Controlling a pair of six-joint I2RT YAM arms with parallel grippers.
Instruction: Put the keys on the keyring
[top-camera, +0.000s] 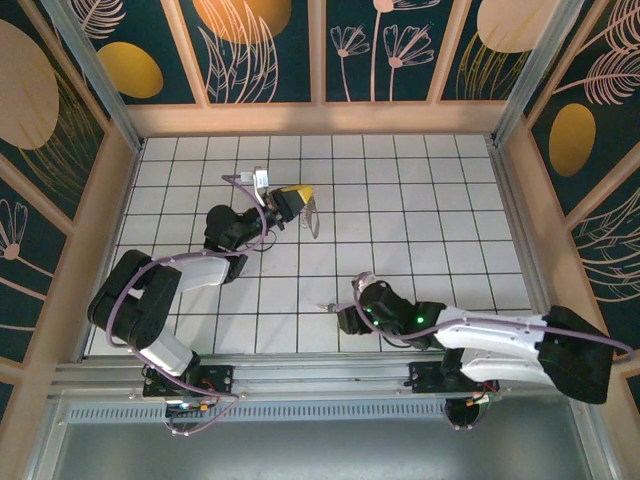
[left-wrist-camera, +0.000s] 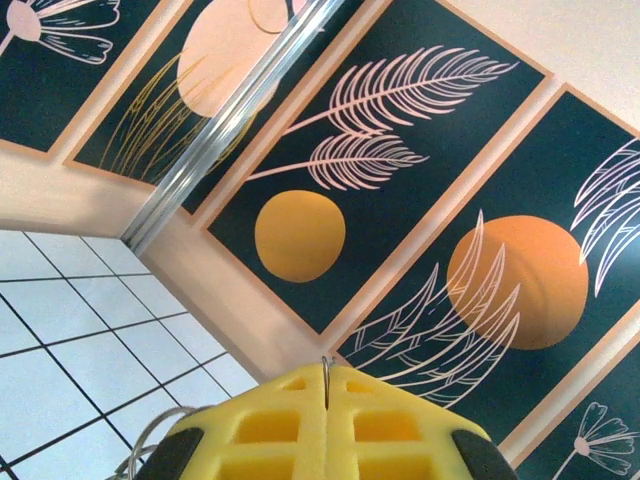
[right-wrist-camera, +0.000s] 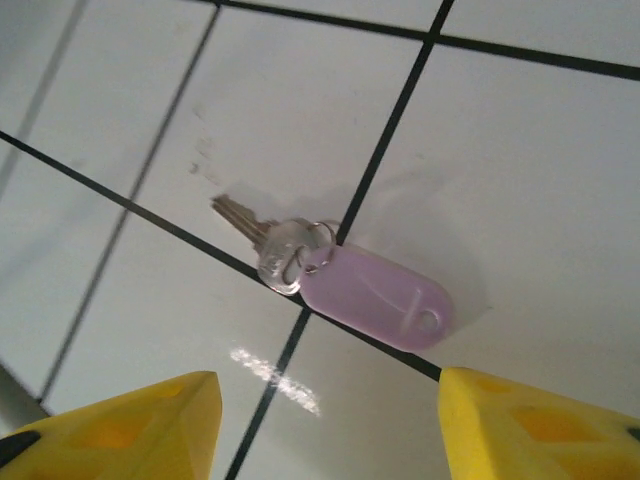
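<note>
A silver key (right-wrist-camera: 272, 250) with a pale lilac tag (right-wrist-camera: 378, 295) lies flat on the white tiles, across a dark grout line. My right gripper (right-wrist-camera: 325, 425) hovers just short of it, open, its yellow fingertips (right-wrist-camera: 150, 430) wide apart with nothing between them. From above, that key (top-camera: 328, 306) is a small speck beside the right gripper (top-camera: 345, 312) near the front middle of the floor. My left gripper (top-camera: 292, 203) is raised at the back left, shut on the keyring (top-camera: 313, 218), a thin wire loop hanging to its right. The keyring's wire (left-wrist-camera: 327, 372) shows pinched between the shut yellow pads.
The tiled floor (top-camera: 420, 200) is boxed in by patterned walls (top-camera: 270, 50) on three sides, and a metal rail (top-camera: 320, 375) runs along the near edge. Purple cables (top-camera: 150, 275) loop over the left arm. Open tiles stretch across the right half and the middle.
</note>
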